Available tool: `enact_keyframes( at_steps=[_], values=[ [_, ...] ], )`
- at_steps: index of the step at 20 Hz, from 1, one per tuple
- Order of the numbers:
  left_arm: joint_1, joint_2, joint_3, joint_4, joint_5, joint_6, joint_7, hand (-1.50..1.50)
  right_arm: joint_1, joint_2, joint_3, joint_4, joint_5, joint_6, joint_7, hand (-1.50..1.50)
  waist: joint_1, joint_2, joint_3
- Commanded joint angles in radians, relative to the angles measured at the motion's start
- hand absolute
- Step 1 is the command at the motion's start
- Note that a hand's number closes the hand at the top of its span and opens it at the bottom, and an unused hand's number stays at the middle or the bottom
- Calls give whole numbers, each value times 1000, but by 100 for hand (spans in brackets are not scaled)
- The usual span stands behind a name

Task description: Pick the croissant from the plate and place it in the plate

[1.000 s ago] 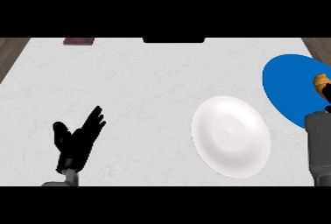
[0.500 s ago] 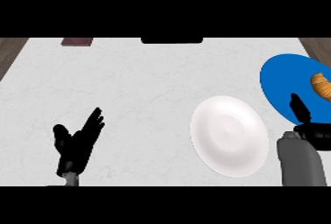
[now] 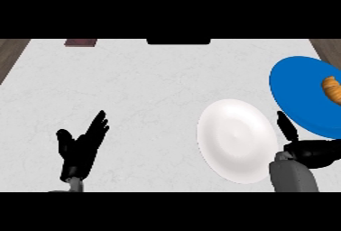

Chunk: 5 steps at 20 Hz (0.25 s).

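I am seeing the croissant [image 3: 331, 88] lying on the blue plate [image 3: 300, 103] at the tabletop's [image 3: 146, 81] right edge, both partly cut off by the view's border. My right hand [image 3: 311, 152] is showing at that plate's near rim, beside the white plate [image 3: 233, 140]. It is partly cut off, so I cannot tell whether it is spread or curled. My left hand [image 3: 78, 151] is resting open near the front-left corner.
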Motion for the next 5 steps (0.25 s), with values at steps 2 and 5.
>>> enact_keyframes(
  at_steps=[2, 5],
  values=[
    [-89, -12, 27, 121, -3, 11, 8, 0, 45, 4, 69, 2, 131, -69, 179, -150, -6, 5, -4],
    [58, 9, -9, 18, -6, -37, -44, 0, 11, 4, 91, -5, 233, -39, 294, -150, 8, 4, -3]
  ],
)
